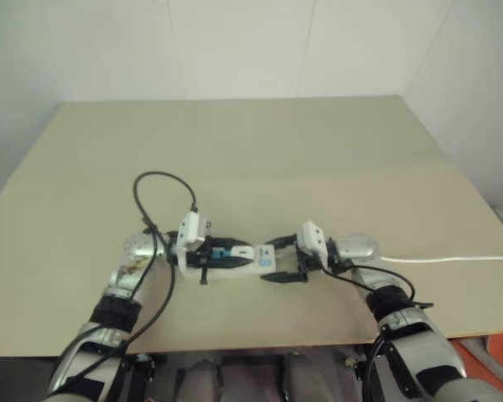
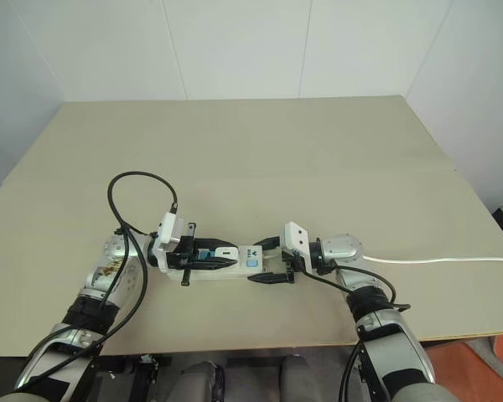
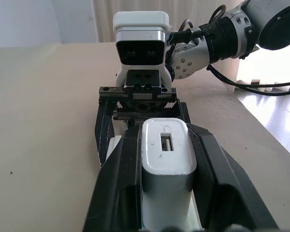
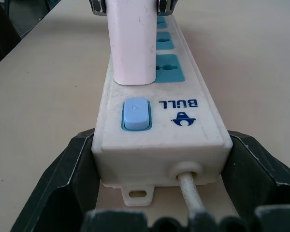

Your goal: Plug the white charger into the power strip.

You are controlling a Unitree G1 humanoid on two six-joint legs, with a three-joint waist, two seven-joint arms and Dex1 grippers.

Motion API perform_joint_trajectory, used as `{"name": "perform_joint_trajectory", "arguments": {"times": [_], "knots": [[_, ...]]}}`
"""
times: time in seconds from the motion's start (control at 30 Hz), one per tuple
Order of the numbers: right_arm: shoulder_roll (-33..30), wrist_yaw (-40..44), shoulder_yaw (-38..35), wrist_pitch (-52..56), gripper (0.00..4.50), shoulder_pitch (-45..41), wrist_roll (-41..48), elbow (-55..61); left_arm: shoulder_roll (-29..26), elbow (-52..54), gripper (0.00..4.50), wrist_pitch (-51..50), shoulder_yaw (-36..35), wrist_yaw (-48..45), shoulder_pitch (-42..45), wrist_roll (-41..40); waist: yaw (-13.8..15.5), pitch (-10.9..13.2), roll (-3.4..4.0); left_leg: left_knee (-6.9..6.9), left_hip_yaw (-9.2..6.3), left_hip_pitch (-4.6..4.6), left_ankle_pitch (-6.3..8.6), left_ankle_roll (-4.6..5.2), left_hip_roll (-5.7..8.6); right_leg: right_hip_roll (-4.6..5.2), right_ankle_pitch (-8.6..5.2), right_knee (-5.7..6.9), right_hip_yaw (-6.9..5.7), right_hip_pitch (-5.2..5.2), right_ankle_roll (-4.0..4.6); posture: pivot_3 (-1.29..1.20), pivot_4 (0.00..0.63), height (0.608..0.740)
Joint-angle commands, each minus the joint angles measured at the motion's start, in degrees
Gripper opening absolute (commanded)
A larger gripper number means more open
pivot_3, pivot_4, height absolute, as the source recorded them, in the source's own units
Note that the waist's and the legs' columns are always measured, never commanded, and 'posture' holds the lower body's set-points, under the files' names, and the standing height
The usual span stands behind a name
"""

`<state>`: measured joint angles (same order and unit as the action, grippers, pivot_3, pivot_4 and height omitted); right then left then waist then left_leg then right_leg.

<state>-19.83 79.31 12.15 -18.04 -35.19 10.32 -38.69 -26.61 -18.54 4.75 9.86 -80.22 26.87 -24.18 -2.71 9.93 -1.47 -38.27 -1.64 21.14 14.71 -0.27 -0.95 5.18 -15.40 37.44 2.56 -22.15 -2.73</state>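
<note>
Head views: power strip [image 2: 235,266], long white bar, lies flat near the front edge of the tan table [image 2: 260,151], long axis running left to right, switch end toward the robot's right. Its thin white cord [image 2: 436,260] trails off to the right across the table. Left gripper [image 2: 208,258] reaches in level from the left, pointing right; right gripper [image 2: 268,261] reaches in from the right, pointing left, forearms angled inward.

Left wrist view: white charger [image 3: 165,174], upright boxy adapter with a slot in its upper face, clamped between the two black fingers [image 3: 117,193]. The right gripper's white camera module faces it from beyond.

Right wrist view: right gripper's black fingers [image 4: 67,179] clamped on either side of the strip's switch end. Charger [image 4: 133,43] stands upright on the strip just beside the blue switch [image 4: 136,114], next to a blue socket [image 4: 168,67]. Blue lettering "BULL" with a small logo, read upside down.
</note>
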Motion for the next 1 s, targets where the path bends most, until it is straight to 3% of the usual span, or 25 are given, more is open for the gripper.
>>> {"name": "perform_joint_trajectory", "arguments": {"times": [0.03, 0.13, 0.47, 0.7, 0.8, 1.0], "knots": [[-2.2, 0.2, -1.1, -0.1, 3.4, -0.1, -0.7, -0.8, -3.3, -4.5, 1.02, -2.5, 0.3, 1.0, -2.6, 4.6, 0.0, 0.0, 0.0, 0.0, 0.0, 0.0, 0.0, 0.0, 0.0, 0.0, 0.0, 0.0, 0.0, 0.0, 0.0, 0.0, 0.15, 0.74], [-2.1, 0.1, -1.1, -0.1, 3.4, 0.0, -0.7, -0.8, -3.7, -3.5, 1.02, -4.0, 0.8, 1.7, -2.8, 4.9, 0.0, 0.0, 0.01, 0.0, 0.0, -0.01, 0.0, 0.0, 0.0, 0.0, 0.0, 0.01, 0.0, 0.01, 0.0, 0.0, 0.15, 0.74], [-1.4, -0.6, -1.0, -0.5, 3.4, -0.5, -0.8, -1.4, -3.2, 0.3, 4.37, -6.9, 0.2, 3.6, -4.1, 4.9, 0.5, -0.3, 0.36, 0.05, 0.01, -0.02, 0.0, 0.0, 0.04, 0.04, -0.01, -0.05, 0.0, 0.05, -0.01, 0.0, 0.15, 0.74], [-1.3, 0.8, -1.0, 0.9, 3.4, -0.7, -0.2, -1.4, -4.6, 7.4, 4.47, -10.4, -2.0, 2.3, -5.3, 1.7, 0.3, -0.3, 0.4, 0.05, 0.01, 0.0, 0.0, 0.0, 0.03, 0.03, -0.01, -0.1, 0.0, 0.05, -0.01, 0.0, 0.15, 0.74], [-1.4, 0.5, -1.1, 1.2, 4.4, -1.0, -0.4, -1.5, -8.1, 11.6, 4.5, -14.4, -3.7, 1.5, -4.3, 0.2, 0.3, -0.3, 0.36, 0.06, -0.01, 0.07, 0.0, 0.0, 0.01, 0.01, -0.01, -0.11, -0.02, -0.02, -0.01, 0.0, 0.15, 0.74], [-4.1, 2.0, -2.1, 3.7, 4.45, -0.9, 0.9, 1.5, -15.9, 16.7, 4.5, -19.0, -7.2, -1.3, -3.7, -2.2, 0.3, -0.2, 0.33, 0.22, -0.02, 0.17, 0.0, 0.0, 0.01, 0.04, -0.01, -0.34, -0.05, -0.08, -0.01, 0.0, 0.15, 0.74]]}}
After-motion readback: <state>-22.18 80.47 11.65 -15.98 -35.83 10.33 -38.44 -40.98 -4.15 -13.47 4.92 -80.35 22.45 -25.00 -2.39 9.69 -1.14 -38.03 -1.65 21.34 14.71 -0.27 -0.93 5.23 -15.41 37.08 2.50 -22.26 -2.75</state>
